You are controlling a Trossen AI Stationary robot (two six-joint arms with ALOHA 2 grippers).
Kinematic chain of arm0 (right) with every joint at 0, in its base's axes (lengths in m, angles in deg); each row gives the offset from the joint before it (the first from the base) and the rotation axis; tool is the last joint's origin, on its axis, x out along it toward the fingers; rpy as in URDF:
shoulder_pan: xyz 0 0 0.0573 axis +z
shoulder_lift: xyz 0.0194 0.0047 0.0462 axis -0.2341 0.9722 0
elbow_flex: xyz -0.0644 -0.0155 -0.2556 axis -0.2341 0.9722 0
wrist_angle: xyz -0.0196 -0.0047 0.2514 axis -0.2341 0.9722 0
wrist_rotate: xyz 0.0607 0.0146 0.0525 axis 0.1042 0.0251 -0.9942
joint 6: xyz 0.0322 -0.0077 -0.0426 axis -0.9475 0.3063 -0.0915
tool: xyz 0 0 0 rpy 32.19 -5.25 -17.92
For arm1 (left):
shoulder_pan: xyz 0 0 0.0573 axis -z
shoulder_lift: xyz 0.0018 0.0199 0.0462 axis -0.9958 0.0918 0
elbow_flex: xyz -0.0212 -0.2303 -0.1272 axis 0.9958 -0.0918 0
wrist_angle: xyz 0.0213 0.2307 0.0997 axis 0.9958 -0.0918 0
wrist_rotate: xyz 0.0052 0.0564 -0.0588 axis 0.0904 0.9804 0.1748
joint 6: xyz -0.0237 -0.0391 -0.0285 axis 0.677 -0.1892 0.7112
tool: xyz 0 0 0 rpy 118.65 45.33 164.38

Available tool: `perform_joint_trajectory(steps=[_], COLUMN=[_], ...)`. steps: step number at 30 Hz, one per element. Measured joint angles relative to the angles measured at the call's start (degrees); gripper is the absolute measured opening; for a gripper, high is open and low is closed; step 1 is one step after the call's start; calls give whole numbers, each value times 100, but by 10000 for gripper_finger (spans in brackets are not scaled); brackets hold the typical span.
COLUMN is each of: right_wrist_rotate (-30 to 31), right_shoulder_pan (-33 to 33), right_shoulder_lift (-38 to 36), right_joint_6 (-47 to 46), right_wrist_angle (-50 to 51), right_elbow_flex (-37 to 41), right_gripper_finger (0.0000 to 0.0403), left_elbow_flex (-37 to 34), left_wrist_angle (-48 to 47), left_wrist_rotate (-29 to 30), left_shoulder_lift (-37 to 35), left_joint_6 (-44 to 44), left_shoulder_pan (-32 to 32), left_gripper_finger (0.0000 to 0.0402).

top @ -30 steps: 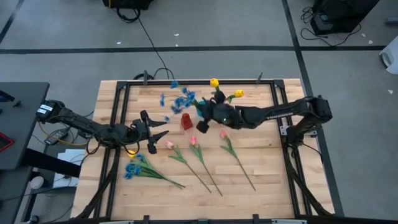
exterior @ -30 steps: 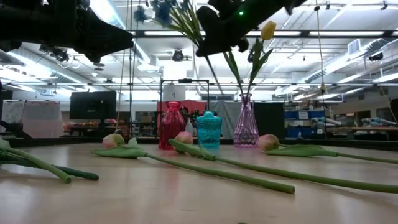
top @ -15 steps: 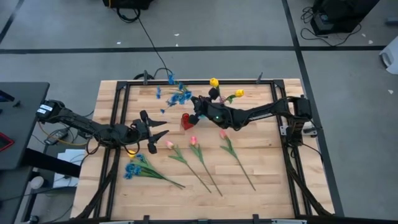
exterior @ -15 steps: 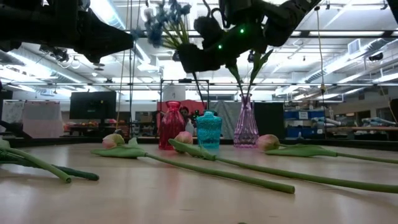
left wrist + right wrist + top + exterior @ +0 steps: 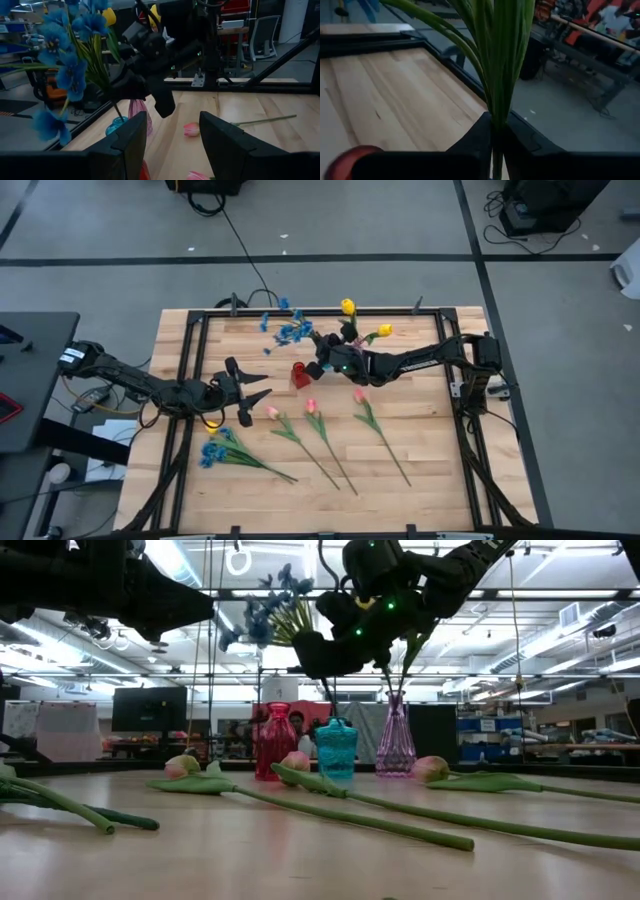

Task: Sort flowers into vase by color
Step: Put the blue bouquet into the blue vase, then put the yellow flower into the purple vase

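My right gripper (image 5: 318, 360) hangs over the vases at the table's far middle, shut on a bunch of blue flowers (image 5: 285, 328). Below it stand a red vase (image 5: 276, 742), a teal vase (image 5: 336, 750) and a purple vase (image 5: 395, 745) that holds two yellow tulips (image 5: 347, 306). Three pink tulips (image 5: 311, 406) and another blue bunch (image 5: 213, 452) lie flat on the boards. My left gripper (image 5: 252, 390) waits open at the left, above the table, with nothing between its fingers. My right gripper pinches the blue bunch's bundled green stems (image 5: 497, 117) between its two fingers, which come from the table's right, slanting slightly down, across the stems. The blossoms (image 5: 265, 620) lean up toward the left. The lower stem (image 5: 331, 700) reaches down to the teal vase's mouth.
A black metal frame (image 5: 200, 340) runs around the tabletop. The pink tulips' long stems (image 5: 385, 445) stretch toward the near edge. Bare boards (image 5: 440, 450) lie at the near right.
My right gripper has come down and gone a little toward the far left with the blue bunch. The bunch has sunk and tipped further left, and its lower stem has come down to the teal vase.
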Motion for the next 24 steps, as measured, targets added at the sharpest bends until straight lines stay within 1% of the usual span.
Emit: perform_joint_trajectory(steps=[4,9,12,14,16,20,24], right_wrist_rotate=[73,700,802,736,595,-127,-618], right_shoulder_pan=[66,245,355,402,410,423,695], right_shoulder_lift=[0,0,-43,-149,-313,-634,-765], right_joint_6=[-36,-36,-39,-270,-708,-1474,-1890], right_wrist_angle=[156,217,356,684,1231,2214,2872], right_elbow_flex=[0,0,0,0,0,-2,-2], right_gripper_finger=[78,114,131,141,148,159,161], left_elbow_flex=[0,0,0,0,0,0,-2], left_wrist_angle=[-189,-320,-320,-324,-383,-757,-977], left_wrist_rotate=[2,8,18,88,240,545,535], left_shoulder_lift=[-2,-9,-9,-9,-22,-295,-840], left_joint_6=[0,0,0,0,-2,2,-27], left_shoulder_pan=[0,0,0,0,2,37,247], left_gripper_finger=[188,188,188,188,188,188,188])
